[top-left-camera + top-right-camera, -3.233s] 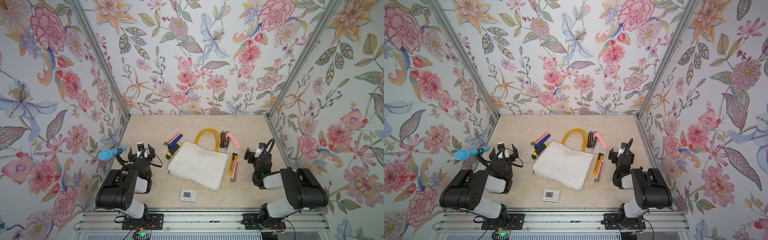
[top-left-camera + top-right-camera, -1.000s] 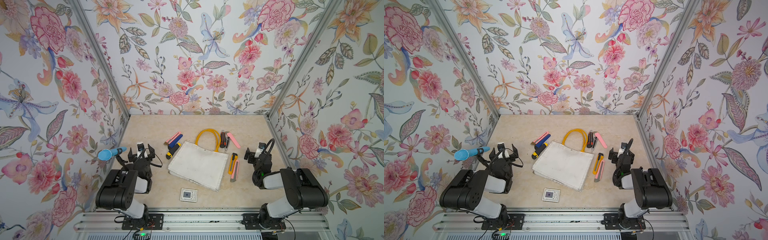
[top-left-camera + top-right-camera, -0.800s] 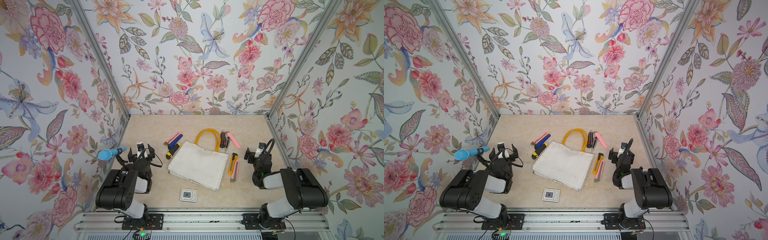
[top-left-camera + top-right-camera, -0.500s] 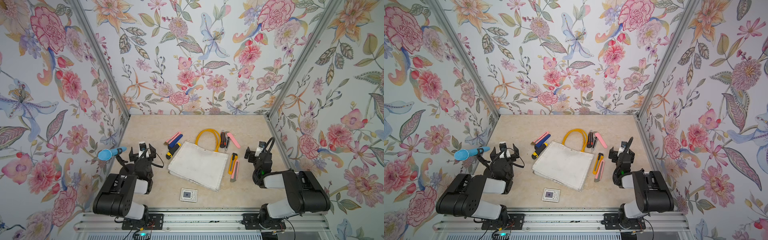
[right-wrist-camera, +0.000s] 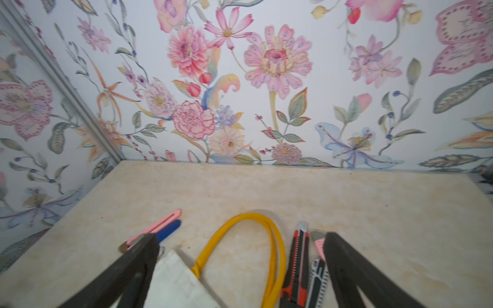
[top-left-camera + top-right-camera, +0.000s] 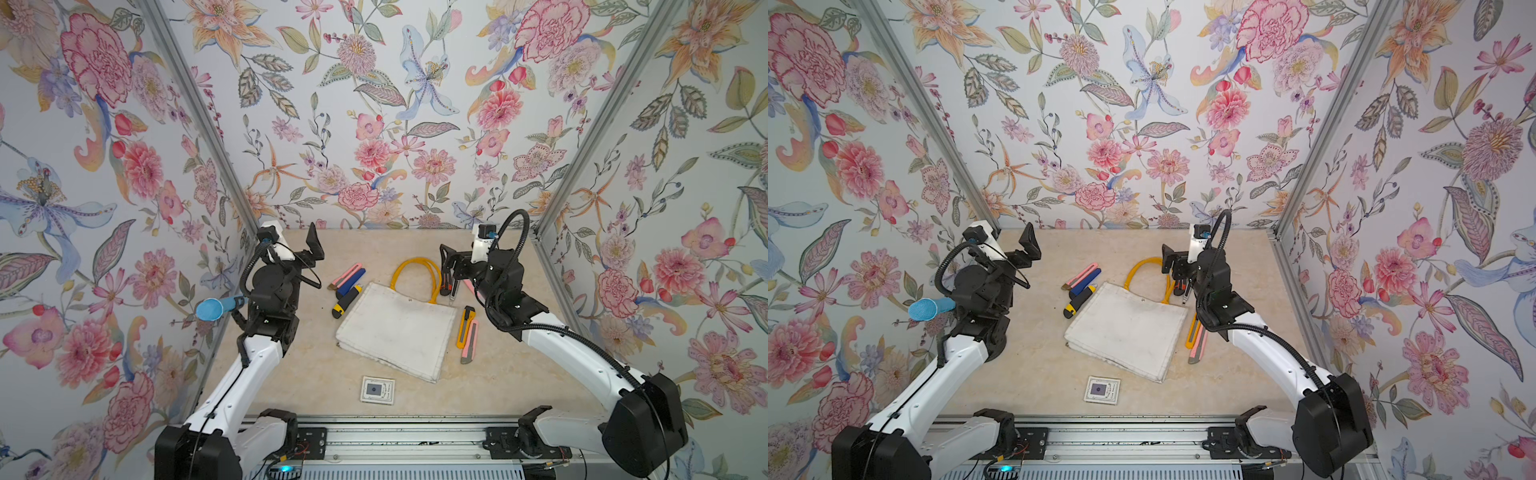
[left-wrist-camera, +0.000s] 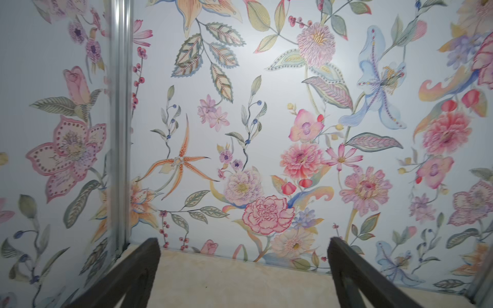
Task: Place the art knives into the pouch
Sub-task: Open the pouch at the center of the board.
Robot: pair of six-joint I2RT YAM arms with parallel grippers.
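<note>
Top views, near: pouch [image 6: 395, 328] lies flat on the table [image 6: 291, 374], yellow handles [image 6: 435, 282] and mouth turned to the far wall.
Art knife: cannot tell which is meant; several knives [image 6: 464, 328] lie on both sides of the pouch.
Closest candidate: red and black knife [image 5: 296, 266], just beside the handles, long axis near-to-far, close under the right gripper [image 5: 240, 240].
Right gripper: jaws spread wide, empty.
Left gripper [image 7: 244, 242]: spread wide, empty, raised, facing the far wall.
Judgement: right arm nearer.

The beige marbled table [image 6: 374, 249] is enclosed on three sides by pale flower-papered walls [image 6: 374, 104] joined at grey metal corner posts [image 6: 208, 124].
</note>
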